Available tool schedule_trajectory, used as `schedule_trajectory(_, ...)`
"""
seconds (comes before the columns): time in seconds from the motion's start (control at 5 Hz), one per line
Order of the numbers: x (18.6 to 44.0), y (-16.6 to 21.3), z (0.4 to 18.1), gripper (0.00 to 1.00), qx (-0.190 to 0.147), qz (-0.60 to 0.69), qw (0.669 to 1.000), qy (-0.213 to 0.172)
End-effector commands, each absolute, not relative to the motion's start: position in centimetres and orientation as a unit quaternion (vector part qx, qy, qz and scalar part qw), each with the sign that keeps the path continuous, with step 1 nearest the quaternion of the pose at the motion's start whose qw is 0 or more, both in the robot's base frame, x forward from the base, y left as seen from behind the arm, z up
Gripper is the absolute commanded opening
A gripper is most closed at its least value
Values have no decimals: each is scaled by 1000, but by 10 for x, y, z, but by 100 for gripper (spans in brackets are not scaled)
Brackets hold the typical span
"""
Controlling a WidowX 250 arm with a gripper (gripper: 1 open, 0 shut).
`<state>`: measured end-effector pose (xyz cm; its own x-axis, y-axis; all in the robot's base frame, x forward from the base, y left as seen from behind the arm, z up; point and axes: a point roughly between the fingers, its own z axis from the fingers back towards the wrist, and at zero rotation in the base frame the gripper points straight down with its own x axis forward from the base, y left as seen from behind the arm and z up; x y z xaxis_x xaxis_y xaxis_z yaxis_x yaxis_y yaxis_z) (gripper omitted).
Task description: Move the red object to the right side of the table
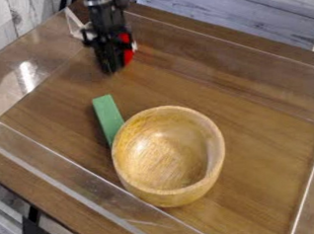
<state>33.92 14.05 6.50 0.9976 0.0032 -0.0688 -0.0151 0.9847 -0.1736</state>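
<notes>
End effector [114, 62] is at the far left of the surface [251, 94], pointing nearly straight down, jaws clenched on the red object [125, 53]; I only see a sliver of red at the right side of the fingers, so it sits between them, and it looks just clear of the wood, though I can't be sure from this angle. Step in hand, as I read it: carry it to the right side. To do it well I want enough height to pass the wooden bowl [170, 153] and the green block [107, 118], or a route along the far edge where nothing lies, then a low set-down short of the clear wall [222, 36] so it doesn't roll. Keep the grip tight; it's round and likely slippery. Orientation: mostly hidden by the fingers, can't tell where the stem points, and no long axis to speak of.
</notes>
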Motion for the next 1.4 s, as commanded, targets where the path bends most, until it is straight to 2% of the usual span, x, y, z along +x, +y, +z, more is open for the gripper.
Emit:
schedule_trajectory(0.0,348,114,104,0,-72,6,997,0)
schedule_trajectory(0.2,357,86,105,0,-82,7,997,3)
schedule_trajectory(0.4,357,68,114,0,-83,12,996,0)
schedule_trajectory(0.8,359,22,137,0,-81,-56,995,-1)
schedule_trajectory(1.2,354,-32,127,0,-77,-31,997,3)
